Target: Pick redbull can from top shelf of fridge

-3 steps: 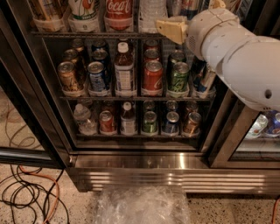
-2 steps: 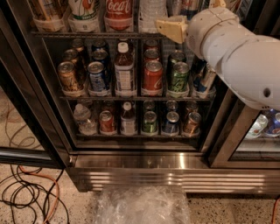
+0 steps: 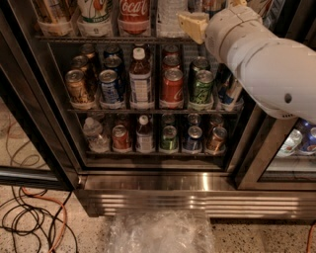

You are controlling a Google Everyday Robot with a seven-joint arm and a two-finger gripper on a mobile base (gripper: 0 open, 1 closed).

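While the claw [image 3: 193,25] is up at the top shelf [image 3: 108,38], right of the cola bottle [image 3: 134,14], the arm [image 3: 261,59] half hides it. It's spread, not pinching.

The thick white arm [image 3: 261,64] stretches from the right edge and slants up toward the left, its rounded wrist section [image 3: 232,29] sitting high in the view and ending in the beige tool [image 3: 191,24], which points leftward near the top centre of the view.
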